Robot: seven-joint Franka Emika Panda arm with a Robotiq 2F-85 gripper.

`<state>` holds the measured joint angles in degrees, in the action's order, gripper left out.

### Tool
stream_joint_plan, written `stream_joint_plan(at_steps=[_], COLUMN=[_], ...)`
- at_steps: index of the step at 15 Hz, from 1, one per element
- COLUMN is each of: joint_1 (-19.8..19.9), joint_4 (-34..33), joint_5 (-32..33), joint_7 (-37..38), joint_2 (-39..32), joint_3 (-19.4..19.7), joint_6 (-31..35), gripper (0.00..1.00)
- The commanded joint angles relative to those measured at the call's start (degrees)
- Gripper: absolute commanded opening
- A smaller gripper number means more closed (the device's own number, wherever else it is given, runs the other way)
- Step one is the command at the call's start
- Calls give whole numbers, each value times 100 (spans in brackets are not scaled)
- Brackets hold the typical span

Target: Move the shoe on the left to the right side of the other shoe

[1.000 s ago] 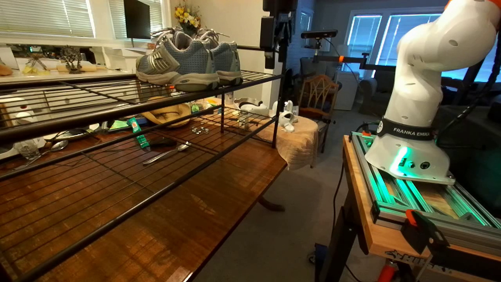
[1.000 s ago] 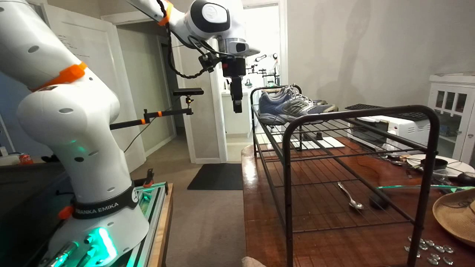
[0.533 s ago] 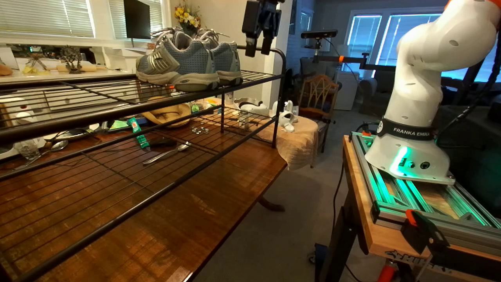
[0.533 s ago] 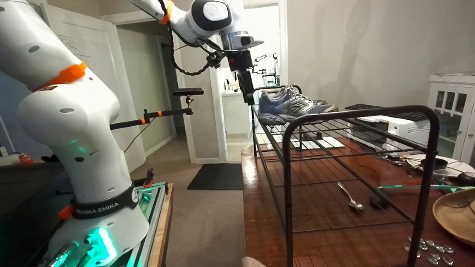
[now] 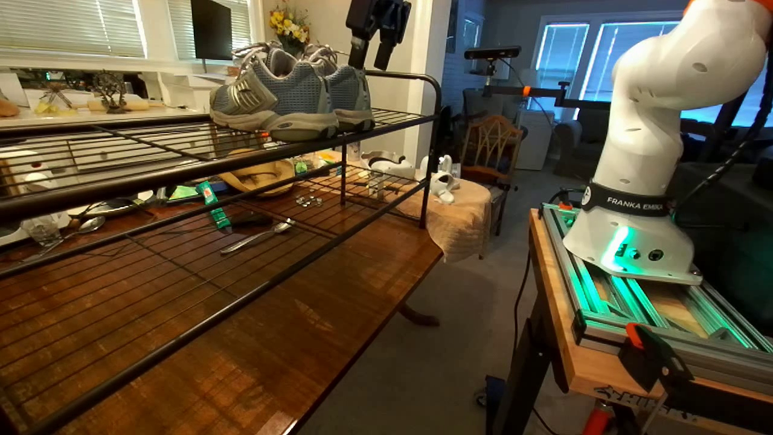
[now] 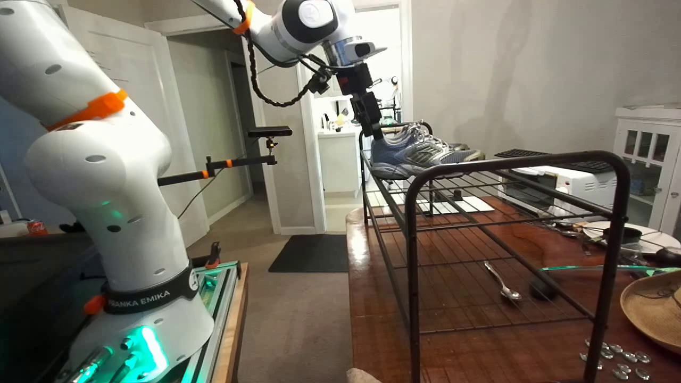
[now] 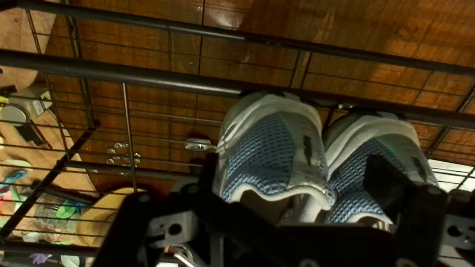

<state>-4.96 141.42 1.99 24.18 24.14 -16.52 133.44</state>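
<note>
Two blue-grey running shoes stand side by side on the top shelf of a black wire rack (image 6: 521, 161). In the wrist view the left shoe (image 7: 265, 152) and the right shoe (image 7: 356, 167) show their heels. The left shoe is the nearer one (image 6: 409, 151) in an exterior view and the farther one (image 5: 350, 93) in the other. My gripper (image 7: 293, 168) is open. One finger is beside the left shoe's outer side, and the other overlaps the right shoe in view. It also shows just behind the heels (image 6: 378, 134) and above them (image 5: 369, 63). Contact cannot be told.
The rack's front rail (image 7: 156, 78) runs along the heels. A wooden table (image 6: 383, 340) is below, with a spoon (image 6: 500, 282), glass beads (image 6: 617, 354) and a straw hat (image 6: 654, 311). A toaster oven (image 6: 580, 186) stands behind the rack.
My gripper has moved toward the shoes from in front of the rack and tilted, its fingertips now close to the heels. The shoes have not moved.
</note>
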Motion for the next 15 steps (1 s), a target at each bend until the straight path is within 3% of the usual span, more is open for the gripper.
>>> stream_joint_plan(at_steps=[1, 15], joint_1=[-55, -448], joint_4=[-183, -860], joint_5=[54, -4], joint_7=[-233, -270], joint_2=[-245, -970], joint_3=[74, -117], joint_6=[293, 306], gripper=[100, 100])
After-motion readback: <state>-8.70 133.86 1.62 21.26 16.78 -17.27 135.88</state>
